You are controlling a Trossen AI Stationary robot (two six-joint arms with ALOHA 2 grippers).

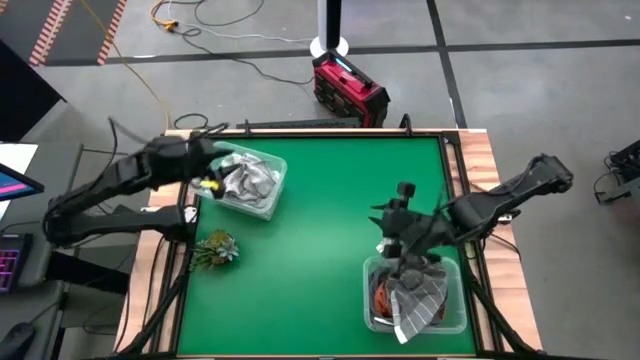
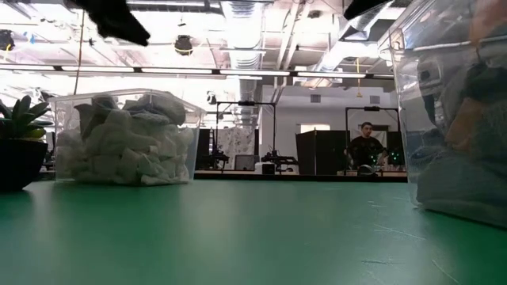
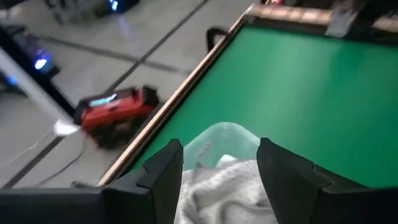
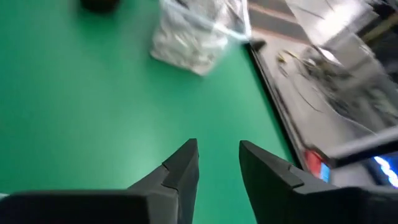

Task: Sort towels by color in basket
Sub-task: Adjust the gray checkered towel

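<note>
overhead, two clear plastic bins are seen on the green table [image 1: 330, 210]. the bin at the upper left of the high view [image 1: 250, 182] is filled with white and light grey towels [image 1: 243, 178], crumpled and piled up to its rim; in the low view the same heap [image 2: 123, 146] is shown at the left as soft, nubbly white folds pressed against the clear wall. the bin at the lower right [image 1: 415, 295] is loaded with a rust orange towel [image 1: 381, 296] along its left side and a grey checked towel [image 1: 418, 296] draped on top, one corner hanging toward the frame's lower edge.

the left gripper [image 1: 205, 160] is held over the upper left bin's left edge; its fingers [image 3: 165, 171] are seen spread apart in the left wrist view, with the white cloth below them and nothing clamped. the right gripper [image 1: 398, 215] is held just above the lower right bin's upper rim; its fingers [image 4: 180, 168] are shown slightly apart, empty, over bare green.

a small green potted succulent [image 1: 216, 248] is stood near the table's left edge, below the white bin. a red case [image 1: 349, 90] is seen on the floor past the table's top edge.
</note>
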